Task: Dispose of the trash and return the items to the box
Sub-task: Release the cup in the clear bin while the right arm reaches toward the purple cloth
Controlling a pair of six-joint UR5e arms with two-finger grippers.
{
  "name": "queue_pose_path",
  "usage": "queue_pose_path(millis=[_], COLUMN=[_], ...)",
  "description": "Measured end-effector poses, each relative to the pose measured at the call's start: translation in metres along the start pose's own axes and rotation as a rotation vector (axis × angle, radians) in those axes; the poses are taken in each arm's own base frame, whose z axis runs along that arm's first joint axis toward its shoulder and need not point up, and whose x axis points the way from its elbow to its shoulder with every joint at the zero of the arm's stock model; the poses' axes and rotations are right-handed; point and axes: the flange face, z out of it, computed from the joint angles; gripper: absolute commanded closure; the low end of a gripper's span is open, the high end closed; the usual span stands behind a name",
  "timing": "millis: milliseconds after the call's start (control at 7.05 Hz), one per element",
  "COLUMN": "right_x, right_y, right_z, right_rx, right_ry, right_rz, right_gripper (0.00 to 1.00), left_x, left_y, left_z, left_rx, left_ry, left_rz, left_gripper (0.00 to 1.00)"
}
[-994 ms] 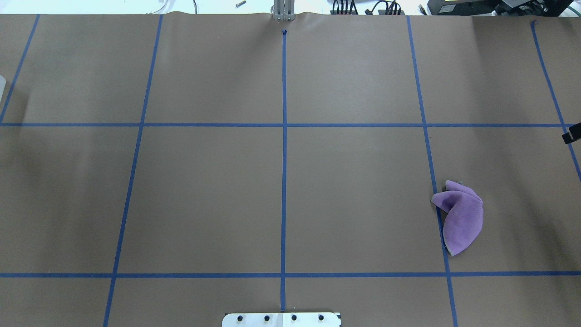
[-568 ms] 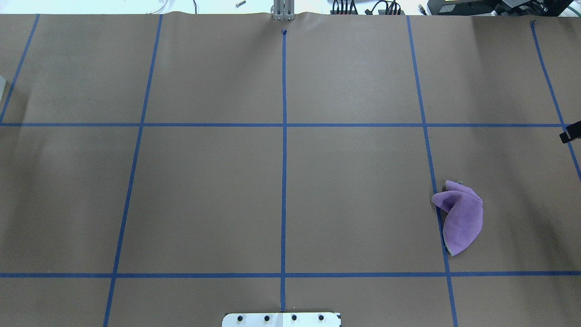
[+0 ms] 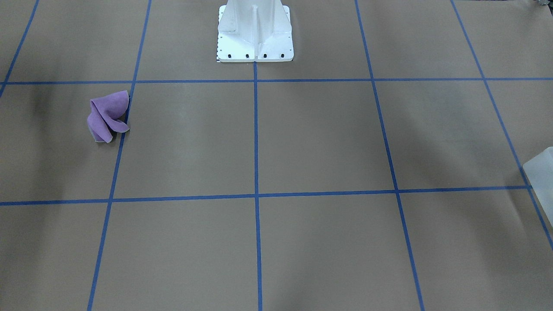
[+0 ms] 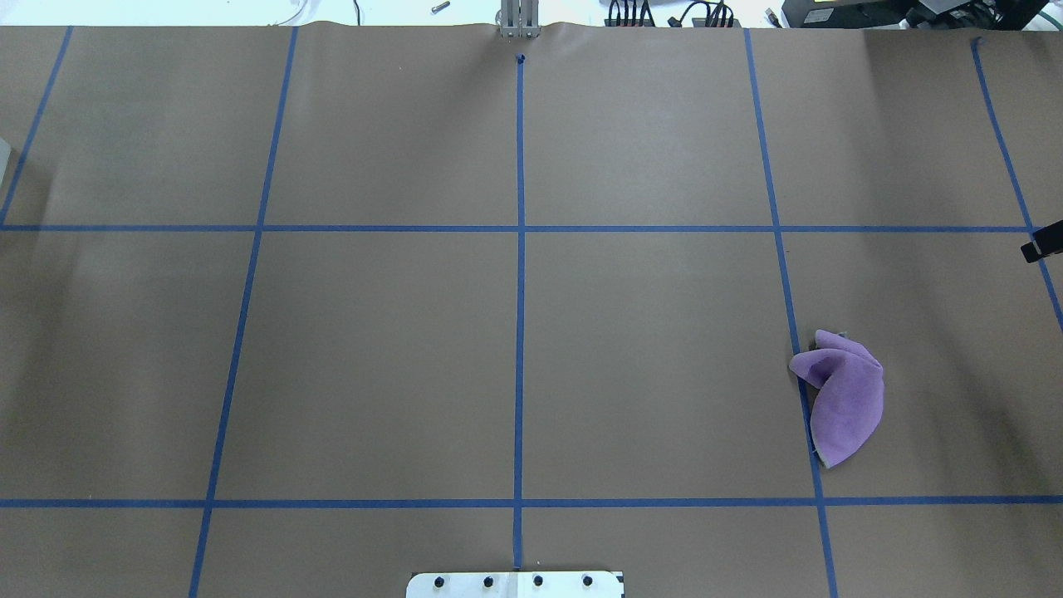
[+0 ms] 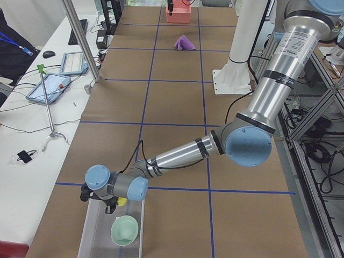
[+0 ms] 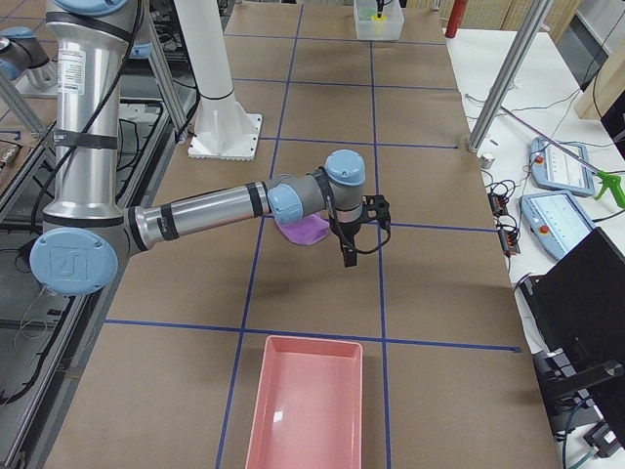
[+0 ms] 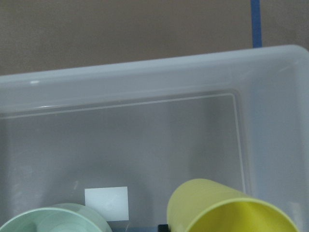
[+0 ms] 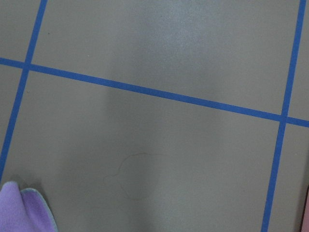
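The frosted box (image 5: 95, 232) stands at the table's left end; it also shows in the left wrist view (image 7: 145, 72) and at the front-facing view's right edge (image 3: 540, 168). The mint-green bowl (image 5: 124, 231) lies inside it, also seen by the left wrist (image 7: 43, 220). The yellow cup (image 7: 231, 210) is inside the box too, right under my left gripper (image 5: 110, 207); I cannot tell whether that gripper is open or shut. My right gripper (image 6: 349, 259) hangs above the table beside a purple cloth (image 6: 308, 231); it is wide open.
The purple cloth (image 4: 843, 399) lies crumpled on a blue tape line on the right side. A pink tray (image 6: 308, 410) stands at the table's right end. The white robot base (image 3: 255, 39) is bolted at the near edge. Metal posts stand along the far edge.
A dark piece of the right gripper at the overhead view's right edge has crept slightly leftward. The cloth has not moved.
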Motion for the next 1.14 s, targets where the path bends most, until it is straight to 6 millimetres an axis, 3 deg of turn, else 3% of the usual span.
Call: queue_pose_path(millis=[284, 568, 710, 852, 1135], right_x=[0.000, -0.001, -0.002, -0.007, -0.037], right_y=[0.000, -0.001, -0.002, -0.004, -0.013], right_z=[0.000, -0.001, -0.001, -0.002, -0.001], right_rx=[0.000, 0.002, 0.004, 0.007, 0.009], right_ry=[0.000, -0.002, -0.003, -0.006, -0.024], right_rz=[0.001, 0.007, 0.013, 0.030, 0.087], right_gripper=[0.00, 0.00, 0.00, 0.00, 0.00], left_x=[0.005, 0.021, 0.040, 0.066, 0.113], left_y=[-0.009, -0.021, -0.011, 0.019, 0.107], left_z=[-0.020, -0.074, -0.104, -0.134, -0.178], left_rx=[0.037, 0.075, 0.074, 0.058, 0.035], left_ry=[0.004, 0.000, -0.003, -0.007, -0.014], left_rz=[0.011, -0.009, -0.028, -0.052, -0.073], left_gripper=[0.01, 0.01, 0.01, 0.01, 0.01])
